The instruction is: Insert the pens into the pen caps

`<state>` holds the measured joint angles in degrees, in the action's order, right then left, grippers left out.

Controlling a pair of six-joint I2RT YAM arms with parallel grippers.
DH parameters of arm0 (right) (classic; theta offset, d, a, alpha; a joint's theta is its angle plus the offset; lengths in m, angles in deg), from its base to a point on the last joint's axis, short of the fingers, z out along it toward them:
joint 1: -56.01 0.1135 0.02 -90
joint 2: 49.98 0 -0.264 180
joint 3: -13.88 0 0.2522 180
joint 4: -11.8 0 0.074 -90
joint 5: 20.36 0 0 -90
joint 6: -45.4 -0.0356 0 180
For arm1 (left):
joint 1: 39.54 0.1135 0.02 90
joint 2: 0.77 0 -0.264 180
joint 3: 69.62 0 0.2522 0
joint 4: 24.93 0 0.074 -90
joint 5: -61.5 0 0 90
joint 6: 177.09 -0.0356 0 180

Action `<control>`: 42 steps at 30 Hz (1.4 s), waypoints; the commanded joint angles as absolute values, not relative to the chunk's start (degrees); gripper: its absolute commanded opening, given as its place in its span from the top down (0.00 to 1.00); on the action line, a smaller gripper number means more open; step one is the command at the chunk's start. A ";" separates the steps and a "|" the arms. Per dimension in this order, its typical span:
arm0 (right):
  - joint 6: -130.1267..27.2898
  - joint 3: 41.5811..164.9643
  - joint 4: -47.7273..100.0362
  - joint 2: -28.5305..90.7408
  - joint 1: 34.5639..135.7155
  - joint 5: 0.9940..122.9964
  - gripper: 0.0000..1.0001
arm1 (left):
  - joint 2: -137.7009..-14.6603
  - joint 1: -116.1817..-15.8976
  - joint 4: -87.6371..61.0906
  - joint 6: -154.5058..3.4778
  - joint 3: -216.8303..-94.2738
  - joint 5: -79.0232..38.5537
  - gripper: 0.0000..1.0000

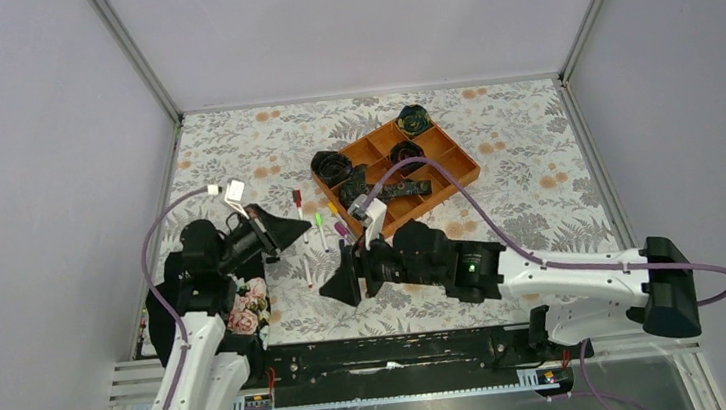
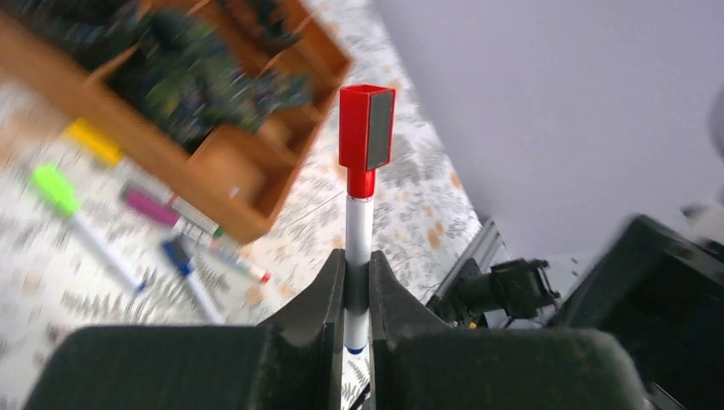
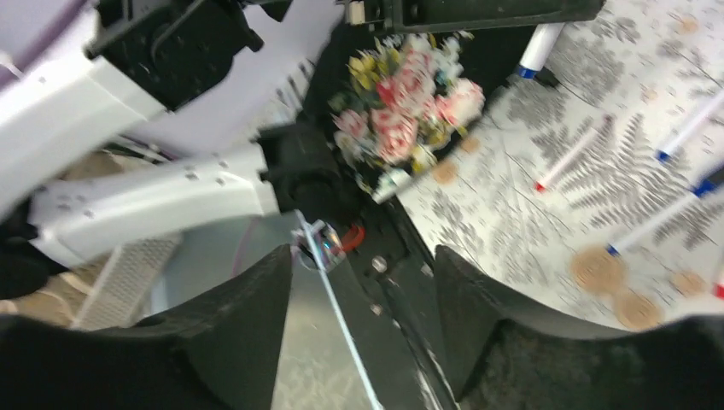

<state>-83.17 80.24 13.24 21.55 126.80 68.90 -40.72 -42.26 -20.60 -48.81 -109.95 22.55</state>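
Observation:
My left gripper is shut on a white-barrelled pen that stands upright between the fingers. A red cap sits on the pen's upper end, and a blue end shows below the fingers. From above, the left gripper holds this pen over the patterned cloth. My right gripper is open with nothing in it and hangs just right of it. Loose pens lie beside the tray: green-capped, magenta, blue.
An orange compartment tray with dark rolled fabric pieces stands at the back centre. A yellow cap lies against its wall. More uncapped pens lie on the cloth. A pink floral bundle sits by the left arm's base.

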 commanded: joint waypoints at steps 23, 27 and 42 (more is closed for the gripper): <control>-83.22 75.25 32.00 11.15 121.91 84.42 0.24 | -56.42 -64.08 -0.01 -48.74 -111.02 -24.11 0.50; -83.23 74.13 31.22 10.81 121.20 84.05 0.24 | -55.21 -64.37 5.85 -47.98 -112.69 -31.39 0.45; -84.57 72.22 30.30 11.28 119.91 83.40 0.23 | -66.57 -67.22 10.88 -45.82 -114.22 -35.80 0.65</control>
